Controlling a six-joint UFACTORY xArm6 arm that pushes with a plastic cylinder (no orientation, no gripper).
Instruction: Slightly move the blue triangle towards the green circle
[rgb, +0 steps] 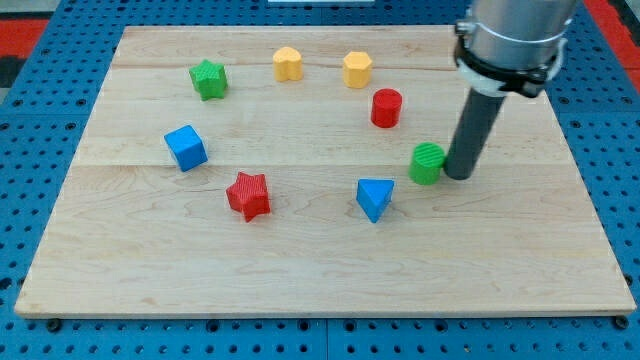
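The nudge looks not yet made, as far as I can judge: the blue triangle (375, 198) sits near the view's bottom centre, close to the green circle (428, 163) but apart from it, down and to the view's left. My tip (459, 175) rests just beside the green circle on its right side, so it is on the wrong side of the triangle for pushing. There is no gripper on this rig, only the rod, so nothing is held. I would need to come round to the triangle's lower left. The worktop (320, 270) is pale wood, flat, lying on blue perforated board (40, 100), with open room around the triangle.
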